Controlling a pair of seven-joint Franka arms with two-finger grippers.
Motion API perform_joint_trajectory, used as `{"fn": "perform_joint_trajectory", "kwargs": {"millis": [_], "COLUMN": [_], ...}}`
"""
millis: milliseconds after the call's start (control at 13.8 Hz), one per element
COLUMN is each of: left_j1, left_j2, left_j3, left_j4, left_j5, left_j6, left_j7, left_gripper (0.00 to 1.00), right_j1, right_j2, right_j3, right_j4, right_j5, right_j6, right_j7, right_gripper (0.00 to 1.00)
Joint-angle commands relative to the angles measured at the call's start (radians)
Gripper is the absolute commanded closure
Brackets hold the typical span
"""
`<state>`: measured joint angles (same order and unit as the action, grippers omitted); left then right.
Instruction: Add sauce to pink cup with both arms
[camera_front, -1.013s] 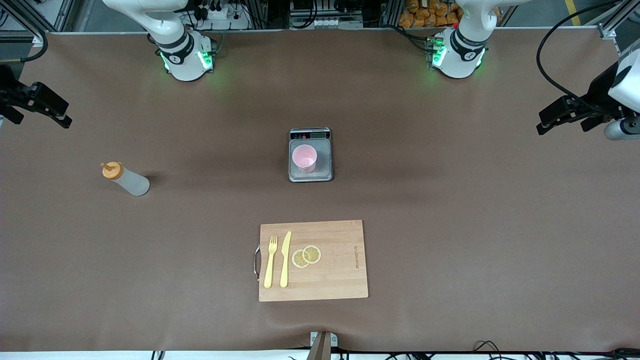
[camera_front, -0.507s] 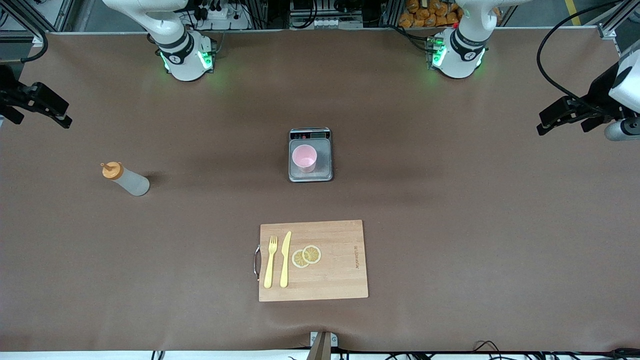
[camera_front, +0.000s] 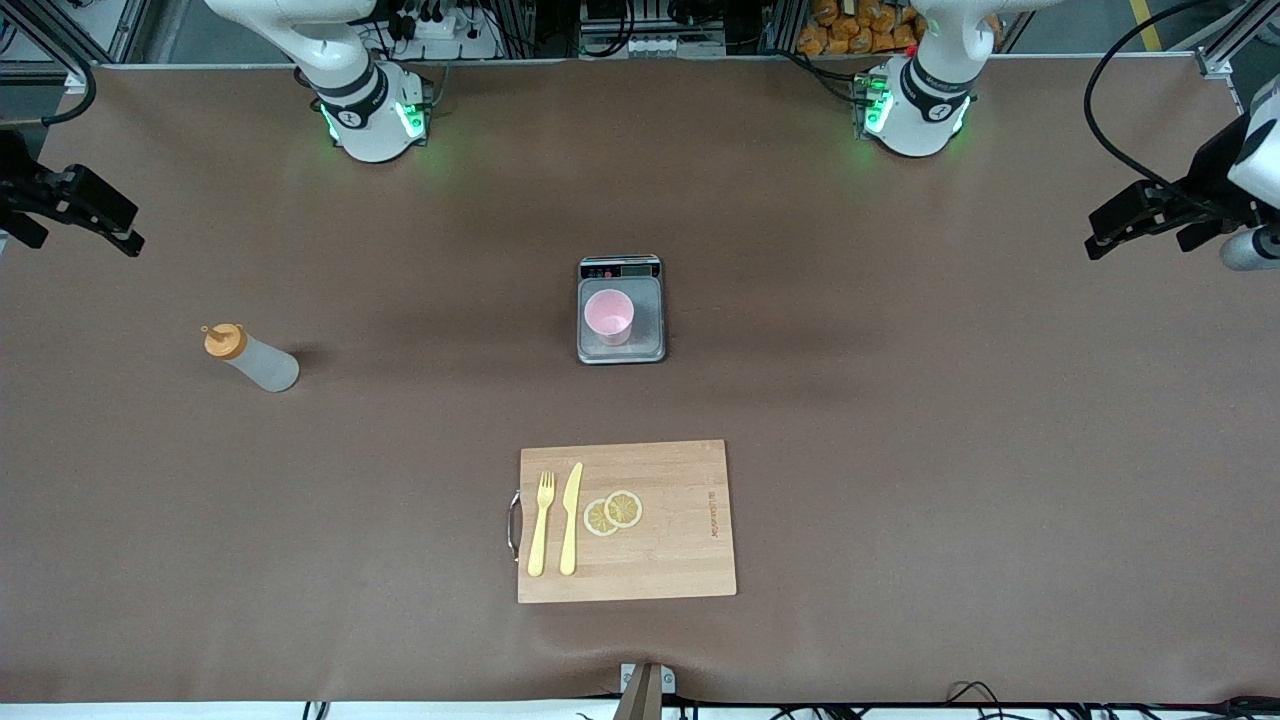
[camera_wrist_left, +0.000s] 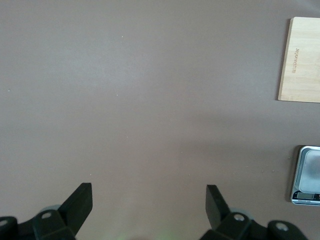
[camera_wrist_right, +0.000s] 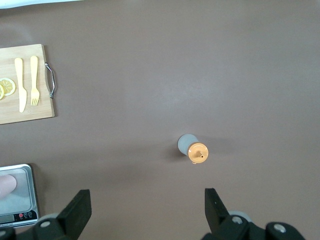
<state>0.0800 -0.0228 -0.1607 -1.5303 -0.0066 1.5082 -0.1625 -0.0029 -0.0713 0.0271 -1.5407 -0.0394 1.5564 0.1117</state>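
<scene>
The sauce bottle (camera_front: 252, 359), whitish with an orange cap, stands toward the right arm's end of the table; it also shows in the right wrist view (camera_wrist_right: 192, 148). The pink cup (camera_front: 608, 316) stands upright on a small scale (camera_front: 645, 345) at mid-table, and its edge shows in the right wrist view (camera_wrist_right: 6, 185). My right gripper (camera_front: 128, 228) hangs open and empty over the table's edge at the right arm's end, well away from the bottle; its fingers frame bare table (camera_wrist_right: 147, 192). My left gripper (camera_front: 1095, 236) is open and empty over the left arm's end (camera_wrist_left: 149, 189).
A wooden cutting board (camera_front: 680, 560) with a metal handle lies nearer the front camera than the scale. On it are a yellow fork (camera_front: 541, 523), a yellow knife (camera_front: 571, 518) and two lemon slices (camera_front: 612, 512). The board (camera_wrist_left: 302, 60) and scale (camera_wrist_left: 307, 175) show in the left wrist view.
My left gripper has drifted slightly outward toward the left arm's end of the table. The right gripper, bottle and cup have not moved.
</scene>
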Motion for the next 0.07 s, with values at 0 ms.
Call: {"fn": "perform_joint_trajectory", "kwargs": {"millis": [0], "left_j1": [0.0], "left_j2": [0.001], "left_j3": [-0.005], "left_j4": [0.025], "left_j5": [0.023], "left_j6": [-0.036], "left_j7": [-0.003], "left_gripper": [0.0], "right_j1": [0.003], "right_j2": [-0.012], "right_j3": [-0.001], "right_j4": [-0.013], "right_j5": [-0.016], "right_j6": [0.005], "right_j7": [-0.001], "right_gripper": [0.0]}}
